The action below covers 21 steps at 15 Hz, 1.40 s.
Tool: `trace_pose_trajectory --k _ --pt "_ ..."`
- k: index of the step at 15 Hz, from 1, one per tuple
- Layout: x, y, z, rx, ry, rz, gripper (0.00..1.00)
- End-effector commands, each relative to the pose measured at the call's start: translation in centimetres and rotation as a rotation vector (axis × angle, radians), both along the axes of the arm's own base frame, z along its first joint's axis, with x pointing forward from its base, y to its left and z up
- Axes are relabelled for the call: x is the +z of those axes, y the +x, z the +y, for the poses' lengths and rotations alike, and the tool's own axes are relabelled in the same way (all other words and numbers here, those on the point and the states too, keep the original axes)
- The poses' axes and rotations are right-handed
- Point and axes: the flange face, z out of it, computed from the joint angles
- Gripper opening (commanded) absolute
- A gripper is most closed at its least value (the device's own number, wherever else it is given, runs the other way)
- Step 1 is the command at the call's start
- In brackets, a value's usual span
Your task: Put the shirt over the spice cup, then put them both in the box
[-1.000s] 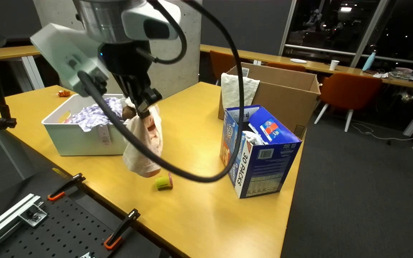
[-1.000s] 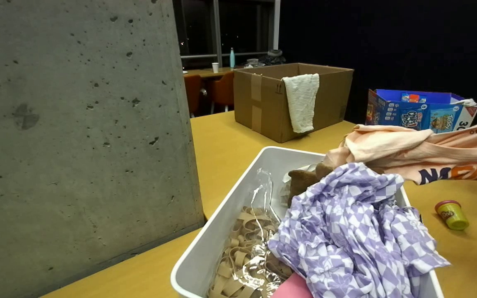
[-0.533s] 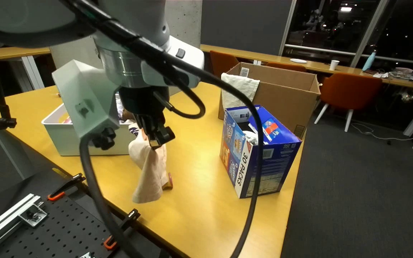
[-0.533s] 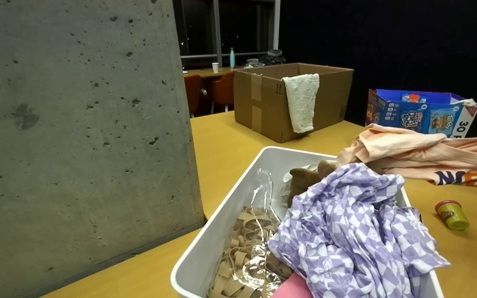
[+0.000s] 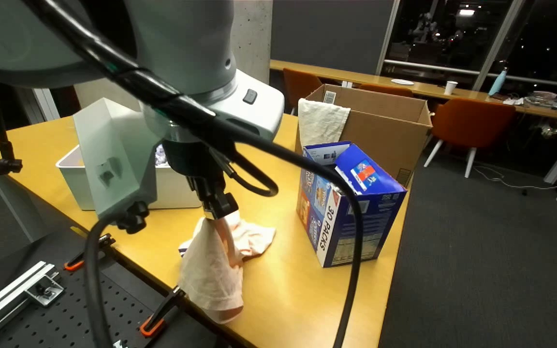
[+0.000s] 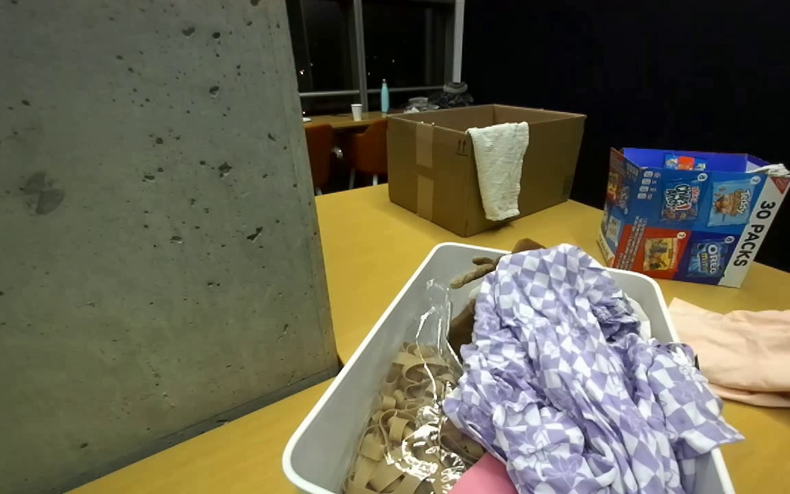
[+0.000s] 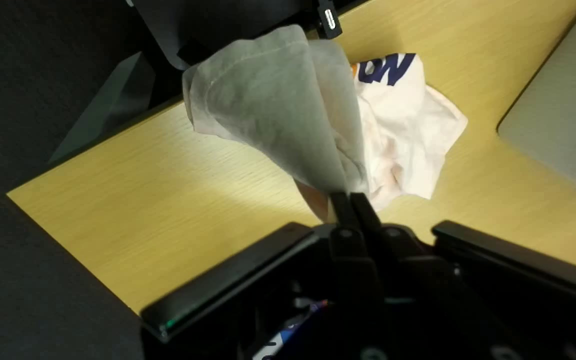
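Note:
The peach shirt hangs from my gripper, with one end dangling past the table's near edge. Its other part lies bunched on the table, as the exterior view and the wrist view show. My gripper is shut on the shirt, fingertips nearly together. The small yellow cup with a red lid is hidden, apparently behind or under the shirt. A tall open blue snack box stands on the table to the right, also in an exterior view. A large open cardboard box stands behind it.
A white bin stands behind the gripper. It holds a purple checkered cloth, a brown plush and tan bands. A white towel hangs over the cardboard box. Orange-tipped clamps grip the table's near edge. The arm's cable loops in front.
My gripper has moved down and nearer the table's near edge, dragging the shirt out of the white bin. The shirt now lies where the cup was visible. The bin's contents have shifted slightly.

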Motion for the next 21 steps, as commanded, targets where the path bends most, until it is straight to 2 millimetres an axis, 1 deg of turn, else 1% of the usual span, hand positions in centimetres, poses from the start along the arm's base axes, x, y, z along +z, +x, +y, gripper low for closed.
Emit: trace_pose_trajectory --k 1,4,6,8,9,10,12,14,15,16,19,21 --pt "0.4 1.0 -0.1 -0.017 -0.013 -0.011 0.34" --pt "1.0 1.6 0.6 -0.007 -0.024 -0.014 0.57" --pt "1.4 2.4 2.0 0.014 -0.031 -0.025 0.69" --pt "0.8 3.9 3.9 0.046 -0.016 -0.042 0.84" --pt "-0.2 4.6 4.9 0.048 -0.001 -0.046 0.93" --pt "-0.8 5.0 5.7 0.049 0.018 -0.05 0.99" --pt "-3.0 5.2 7.0 0.026 0.059 -0.052 1.0" --pt "-5.3 4.4 7.6 -0.019 0.096 -0.039 1.0" --pt "-6.5 4.1 7.4 -0.041 0.112 -0.032 1.0" --pt "-7.3 3.9 7.3 -0.064 0.122 -0.026 1.0" --pt "-9.6 4.7 7.0 -0.095 0.162 0.012 1.0" --pt "-10.6 5.5 6.4 -0.109 0.179 0.038 1.0"
